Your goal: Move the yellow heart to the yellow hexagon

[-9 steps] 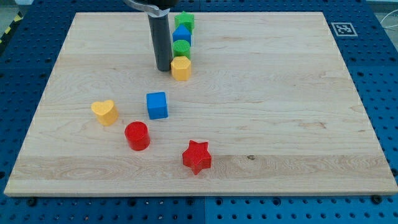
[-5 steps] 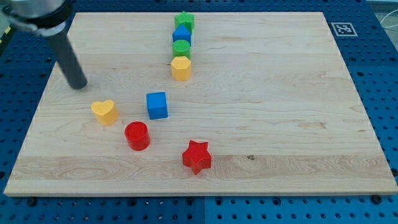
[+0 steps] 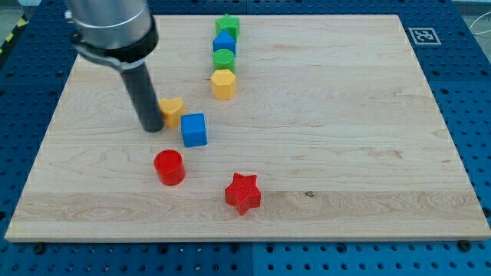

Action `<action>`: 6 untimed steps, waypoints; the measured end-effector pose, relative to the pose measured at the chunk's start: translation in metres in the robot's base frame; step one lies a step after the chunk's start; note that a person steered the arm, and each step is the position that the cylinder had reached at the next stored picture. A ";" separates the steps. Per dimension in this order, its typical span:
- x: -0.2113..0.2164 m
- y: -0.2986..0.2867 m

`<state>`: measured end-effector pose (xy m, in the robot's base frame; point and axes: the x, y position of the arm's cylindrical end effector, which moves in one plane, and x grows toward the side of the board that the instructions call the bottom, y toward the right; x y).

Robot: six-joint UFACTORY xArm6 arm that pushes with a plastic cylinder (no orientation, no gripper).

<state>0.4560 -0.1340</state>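
- Currently, my tip (image 3: 152, 128) rests on the desk (image 3: 345, 130), touching the view's left side of the yellow heart (image 3: 172, 110); the rod partly covers that side of the heart.
- No jaws are fitted; the arm ends in a plain dark rod, so there is no spread or pinch state to report.
- Yellow heart: left of the desk's centre, just above and to the view's left of the blue cube (image 3: 194, 129). The two appear to touch or nearly touch; contact cannot be confirmed.
- Yellow hexagon (image 3: 223, 83): towards the view's upper right of the heart, apart from it, with bare wood between them.
- Column above the hexagon, running towards the view's top: green cylinder (image 3: 224, 59), then a blue block (image 3: 225, 42) whose shape cannot be made out, then a green star (image 3: 228, 26). Each block sits close against its neighbour.
- Red cylinder (image 3: 169, 167): below the blue cube, towards the view's bottom, apart from it.
- Red star (image 3: 243, 192): to the view's lower right of the red cylinder, well apart from my tip.
- Marker tag (image 3: 423, 35): a black-and-white square at the desk's upper right corner.
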 end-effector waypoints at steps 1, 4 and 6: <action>-0.011 0.017; -0.048 0.013; -0.042 0.027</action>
<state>0.4140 -0.1075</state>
